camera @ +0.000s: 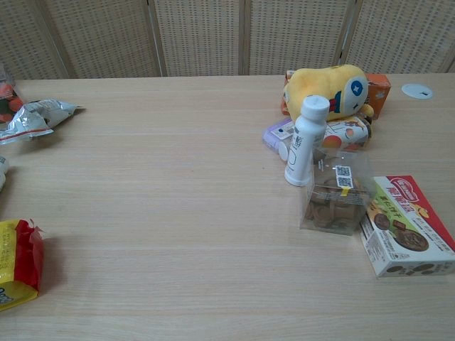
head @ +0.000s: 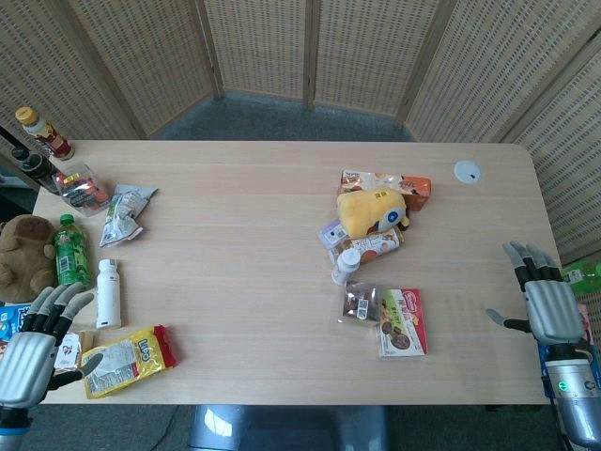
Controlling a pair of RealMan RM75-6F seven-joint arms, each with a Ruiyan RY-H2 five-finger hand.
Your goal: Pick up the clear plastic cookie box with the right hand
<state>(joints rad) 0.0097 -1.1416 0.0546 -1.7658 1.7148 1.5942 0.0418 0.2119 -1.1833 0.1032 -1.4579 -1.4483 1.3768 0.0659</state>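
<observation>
The clear plastic cookie box (head: 361, 303) (camera: 335, 194) sits near the table's middle right, brown cookies showing through it and a small white label on top. A red and green cookie carton (head: 404, 322) (camera: 406, 225) lies right beside it. My right hand (head: 547, 293) hovers at the table's right edge, well to the right of the box, fingers spread and holding nothing. My left hand (head: 38, 338) is at the front left corner, fingers apart and empty. Neither hand shows in the chest view.
A white bottle (head: 346, 266) (camera: 304, 141) stands just behind the box, with a yellow plush toy (head: 372, 210) (camera: 328, 91) and snack packs beyond. On the left lie a yellow-red bag (head: 127, 359), a white bottle (head: 109, 293), a green bottle (head: 69, 250) and a brown plush (head: 23, 254).
</observation>
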